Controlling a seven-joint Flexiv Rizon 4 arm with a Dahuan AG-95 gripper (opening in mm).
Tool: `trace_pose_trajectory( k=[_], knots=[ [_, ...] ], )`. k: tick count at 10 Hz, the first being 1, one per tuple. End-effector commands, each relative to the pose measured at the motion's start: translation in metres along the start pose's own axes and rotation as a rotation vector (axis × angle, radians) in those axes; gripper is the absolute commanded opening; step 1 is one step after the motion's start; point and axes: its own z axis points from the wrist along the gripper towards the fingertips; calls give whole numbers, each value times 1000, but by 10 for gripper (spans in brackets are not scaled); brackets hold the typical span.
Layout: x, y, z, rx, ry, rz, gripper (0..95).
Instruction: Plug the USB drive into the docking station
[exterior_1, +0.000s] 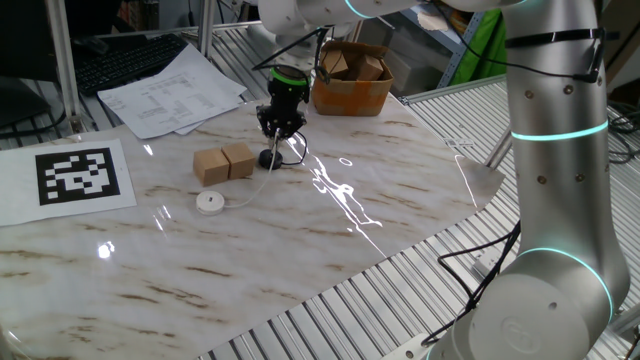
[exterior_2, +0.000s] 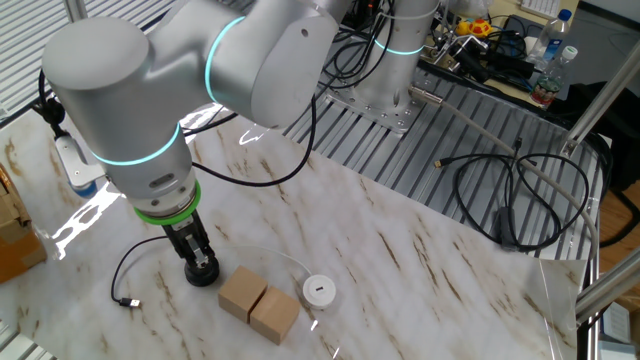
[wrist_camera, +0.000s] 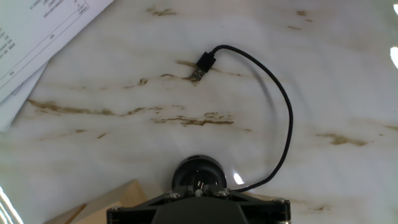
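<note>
Robotics lab (marker sheet (exterior_1: 84, 174), cables (exterior_2: 520, 200))

Glossy marble-patterned table (exterior_1: 300, 250) on ribbed metal decking (exterior_2: 400, 140), glare streaks, cluttered bench (exterior_2: 500, 50) behind.

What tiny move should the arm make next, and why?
Probably a slight push straight down: the gripper stands upright directly over the round black dock with its thin black cable, and whether the drive is fully seated is hidden.
</note>
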Motion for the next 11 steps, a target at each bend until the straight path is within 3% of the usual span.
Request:
trace_pose_trajectory(
  k=[1, 11],
  knots=[
    [-2, 1, 1, -2, 3, 1, 0],
    [-5, 0, 7, -7, -2, -3, 0]
  ],
)
